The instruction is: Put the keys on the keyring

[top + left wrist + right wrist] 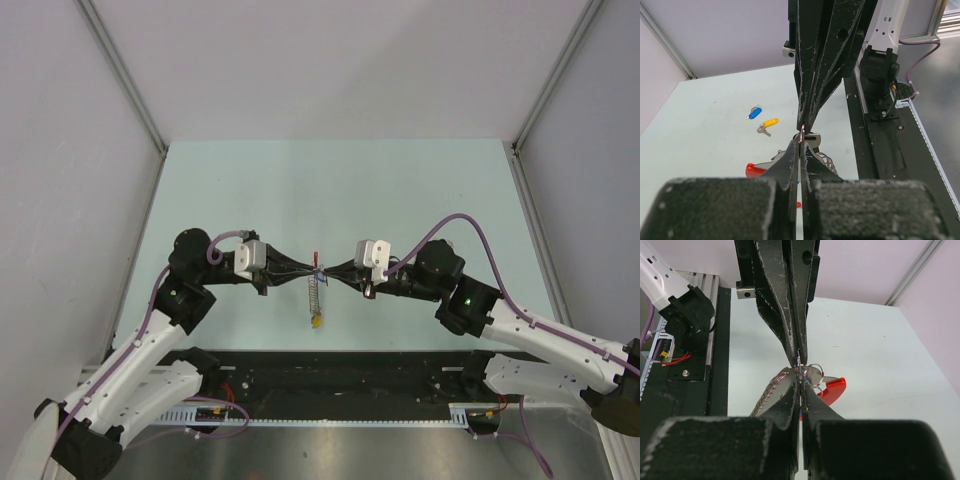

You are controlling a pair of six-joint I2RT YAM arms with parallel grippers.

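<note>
Top external, L+R fingers prob. gripping keyring

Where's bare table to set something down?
Bare: the table, its far half up to the back wall. Crowded: the centre, where left hand and right hand meet at the keyring, with blue-tagged key and yellow-tagged key nearby.

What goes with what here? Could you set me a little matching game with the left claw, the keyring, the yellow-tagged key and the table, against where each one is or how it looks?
Things:
1. left gripper
2. keyring
3. yellow-tagged key
4. table

Descriptions:
a. pale green
b. shut, tip to tip with the right gripper
c. lying loose beside the blue-tagged key
d. partly red, raised where the two grippers meet

Pairs: 1-b; 2-d; 3-c; 4-a
</note>
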